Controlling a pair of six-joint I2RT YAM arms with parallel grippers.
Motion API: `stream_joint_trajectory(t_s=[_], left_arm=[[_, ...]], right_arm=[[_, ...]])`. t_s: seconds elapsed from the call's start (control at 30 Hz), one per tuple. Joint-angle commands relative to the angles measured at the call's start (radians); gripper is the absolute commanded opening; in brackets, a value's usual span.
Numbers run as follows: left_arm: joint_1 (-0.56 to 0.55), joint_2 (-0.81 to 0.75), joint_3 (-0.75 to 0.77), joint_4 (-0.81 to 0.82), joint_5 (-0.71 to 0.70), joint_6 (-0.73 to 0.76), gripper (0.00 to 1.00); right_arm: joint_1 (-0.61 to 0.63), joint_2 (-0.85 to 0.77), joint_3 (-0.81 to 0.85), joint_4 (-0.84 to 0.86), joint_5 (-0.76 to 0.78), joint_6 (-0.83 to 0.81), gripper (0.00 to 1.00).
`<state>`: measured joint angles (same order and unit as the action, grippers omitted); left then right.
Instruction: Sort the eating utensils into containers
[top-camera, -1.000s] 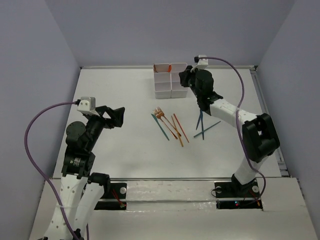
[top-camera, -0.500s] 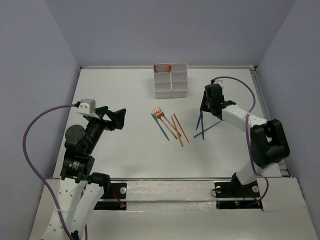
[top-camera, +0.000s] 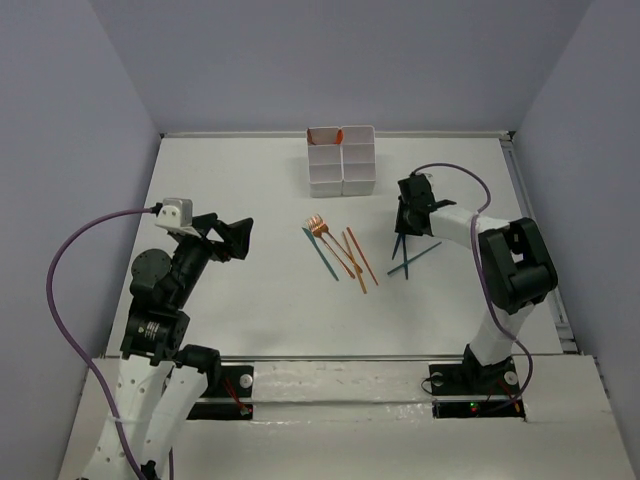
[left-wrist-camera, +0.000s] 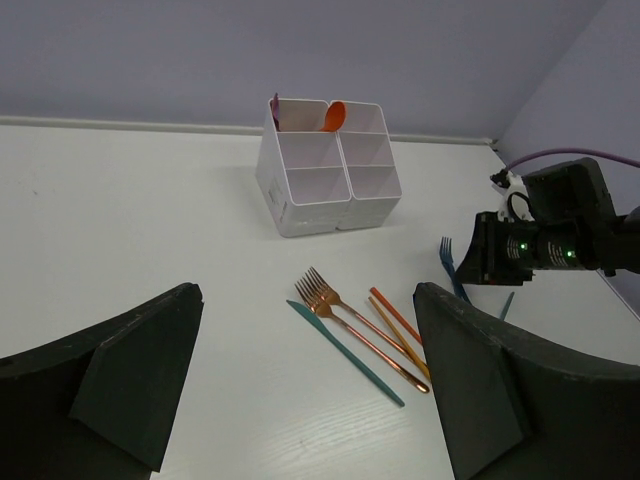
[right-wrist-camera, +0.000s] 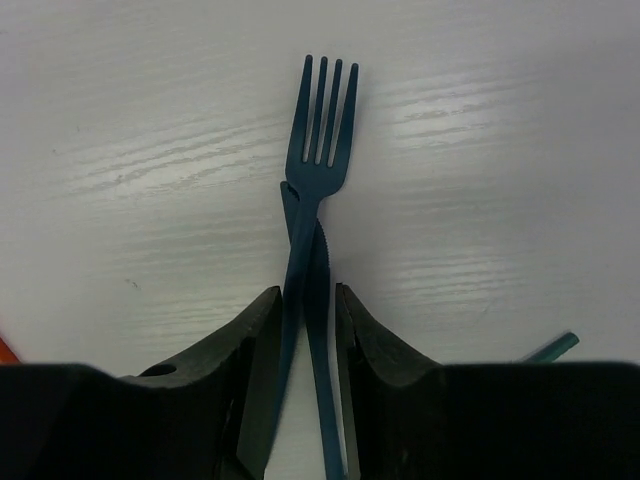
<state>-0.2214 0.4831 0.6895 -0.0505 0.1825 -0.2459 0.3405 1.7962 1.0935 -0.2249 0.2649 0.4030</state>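
My right gripper (top-camera: 404, 232) is low on the table, its fingers straddling the crossed handles of a teal fork (right-wrist-camera: 320, 150) and a teal knife (right-wrist-camera: 322, 340) that lie flat; the jaws stand narrowly apart around them (right-wrist-camera: 305, 300). Another teal utensil (top-camera: 414, 258) lies just right of it. Two copper forks (top-camera: 330, 243), a teal knife (top-camera: 320, 252) and orange sticks (top-camera: 358, 258) lie at mid-table. The white containers (top-camera: 342, 160) stand at the back, with an orange spoon (left-wrist-camera: 334, 115) and a purple spoon (left-wrist-camera: 276, 108) in the far boxes. My left gripper (top-camera: 238, 235) hangs open and empty above the table's left side.
The left wrist view shows the copper forks (left-wrist-camera: 350, 320) between its fingers, and the right gripper (left-wrist-camera: 490, 255) beyond them. Grey walls close the table on three sides. A metal rail (top-camera: 530, 230) runs along the right edge.
My right gripper moved from the containers back toward me and down onto the teal fork and knife. The left arm barely moved.
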Motion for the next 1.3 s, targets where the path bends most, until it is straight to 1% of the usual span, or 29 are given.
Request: stream_joint_trajectory(t_s=[0.0, 0.27, 0.43, 0.63, 0.67, 0.77, 0.97, 1.07, 1.27], left_arm=[[-0.004, 0.005, 0.018, 0.029, 0.002, -0.001, 0.99], [-0.004, 0.006, 0.018, 0.031, 0.006, -0.001, 0.99], [-0.004, 0.006, 0.018, 0.028, 0.006, -0.001, 0.99], [-0.013, 0.005, 0.018, 0.029, 0.008, -0.001, 0.99], [-0.013, 0.006, 0.018, 0.029, 0.006, -0.001, 0.99], [-0.013, 0.005, 0.018, 0.029, 0.005, -0.001, 0.99], [-0.013, 0.012, 0.019, 0.028, 0.005, 0.0, 0.99], [-0.013, 0.018, 0.021, 0.028, 0.002, 0.002, 0.99], [-0.013, 0.04, 0.024, 0.028, 0.002, 0.005, 0.99]], right_arm=[[-0.003, 0.025, 0.071, 0.002, -0.012, -0.016, 0.32], [-0.003, 0.066, 0.103, -0.011, 0.02, -0.036, 0.26], [-0.003, 0.097, 0.121, -0.027, 0.037, -0.043, 0.26], [-0.003, 0.1, 0.138, -0.025, 0.036, -0.044, 0.18], [-0.003, 0.098, 0.143, -0.027, 0.034, -0.044, 0.15], [-0.003, 0.075, 0.147, -0.028, 0.024, -0.043, 0.09], [-0.003, -0.021, 0.149, 0.002, -0.033, -0.047, 0.08], [-0.003, -0.064, 0.149, 0.051, -0.078, -0.052, 0.07], [-0.003, -0.084, 0.166, 0.267, -0.168, -0.053, 0.07]])
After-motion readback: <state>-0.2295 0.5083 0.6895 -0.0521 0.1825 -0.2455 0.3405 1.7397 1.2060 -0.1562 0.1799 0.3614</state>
